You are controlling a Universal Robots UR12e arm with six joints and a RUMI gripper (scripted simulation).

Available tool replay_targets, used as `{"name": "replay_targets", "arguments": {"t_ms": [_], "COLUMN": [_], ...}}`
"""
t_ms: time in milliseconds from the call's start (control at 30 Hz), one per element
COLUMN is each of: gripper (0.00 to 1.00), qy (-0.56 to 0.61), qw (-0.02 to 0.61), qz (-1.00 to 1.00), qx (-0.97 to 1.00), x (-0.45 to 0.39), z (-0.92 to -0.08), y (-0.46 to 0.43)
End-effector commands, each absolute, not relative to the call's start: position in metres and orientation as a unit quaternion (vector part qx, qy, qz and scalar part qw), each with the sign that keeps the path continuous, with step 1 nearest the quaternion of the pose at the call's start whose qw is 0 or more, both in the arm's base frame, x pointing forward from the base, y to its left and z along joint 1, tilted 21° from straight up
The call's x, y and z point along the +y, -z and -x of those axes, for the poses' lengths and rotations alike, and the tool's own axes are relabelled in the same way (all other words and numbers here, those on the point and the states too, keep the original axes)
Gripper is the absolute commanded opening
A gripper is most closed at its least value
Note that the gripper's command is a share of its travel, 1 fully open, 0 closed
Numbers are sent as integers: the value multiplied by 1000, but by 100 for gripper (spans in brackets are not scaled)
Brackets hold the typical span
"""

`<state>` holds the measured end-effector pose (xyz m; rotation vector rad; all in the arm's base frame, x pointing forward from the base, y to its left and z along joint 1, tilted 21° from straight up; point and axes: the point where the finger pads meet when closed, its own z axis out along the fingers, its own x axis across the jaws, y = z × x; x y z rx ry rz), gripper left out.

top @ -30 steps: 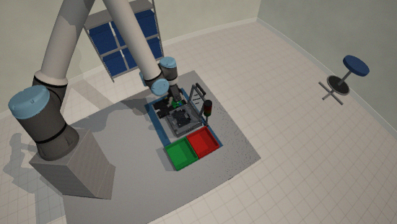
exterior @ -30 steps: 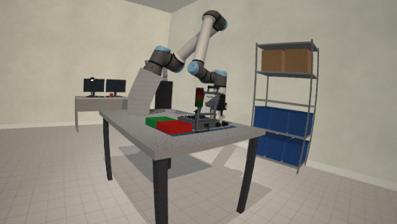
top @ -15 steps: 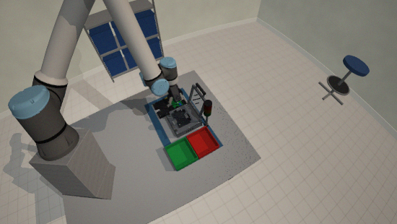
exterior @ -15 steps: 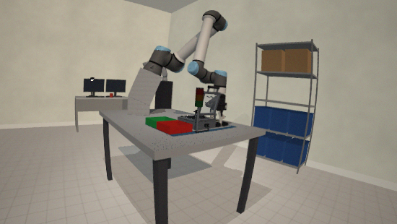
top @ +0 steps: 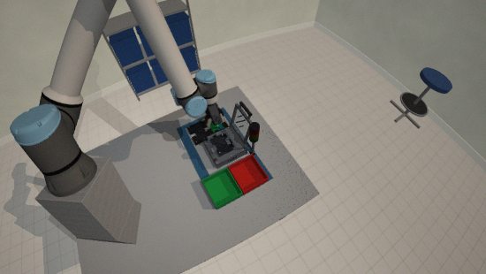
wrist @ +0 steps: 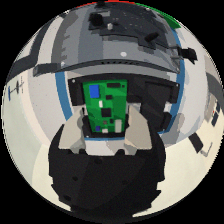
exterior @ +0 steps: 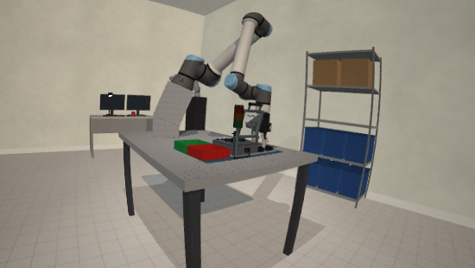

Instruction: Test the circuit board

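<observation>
At the centre of the top view, right of the pedestal (top: 94, 212) (exterior: 172, 108), the arm (top: 164, 49) (exterior: 243, 49) reaches down to the work area on the table (top: 146, 177) (exterior: 160, 147). The gripper (top: 215, 125) (exterior: 264, 147) (wrist: 106, 106) points downward, its fingers parted to a middling width and astride the board; it is not clenched on it.

The board (top: 216, 127) (wrist: 107, 104) lies in the tray (top: 197, 134) (exterior: 266, 149) (wrist: 157, 95), in the left compartment as the wrist view shows it. Its component side faces up, with a blue part (wrist: 94, 91) near its upper left corner and a pale part (wrist: 118, 125) near its lower right. Whether the fingers touch its edges cannot be told.

Just beside the tray, toward the lower right in the top view, stands the tester (top: 225, 148) (exterior: 246, 148) (wrist: 85, 37). Its lid (top: 234, 117) (exterior: 260, 123) is raised, and the board is outside it. The signal light (top: 254, 132) (exterior: 238, 117), with red and green segments, stands by the tester at the right; neither segment appears brightly lit.

Below the tester in the top view, two bins adjoin: green bin (top: 222, 188) (exterior: 186, 144) at left, red bin (top: 248, 173) (exterior: 209, 152) at right. A shelf unit (top: 119, 66) (exterior: 307, 86) occupies the upper left of the top view and the right of the exterior view.

Between the earlier pictures and now, no change (at least none big enough to see) can be made out.
</observation>
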<state>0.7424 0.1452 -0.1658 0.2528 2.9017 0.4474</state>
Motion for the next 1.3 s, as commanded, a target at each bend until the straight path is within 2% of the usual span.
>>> {"name": "replay_targets", "arguments": {"t_ms": [0,67,1267], "gripper": [54,51,47], "qy": [-151,-151,-151], "qw": [98,98,98], "qz": [-85,-85,-85], "qx": [980,980,980], "x": [145,145,145], "z": [-743,-743,-743], "y": [165,165,165]}}
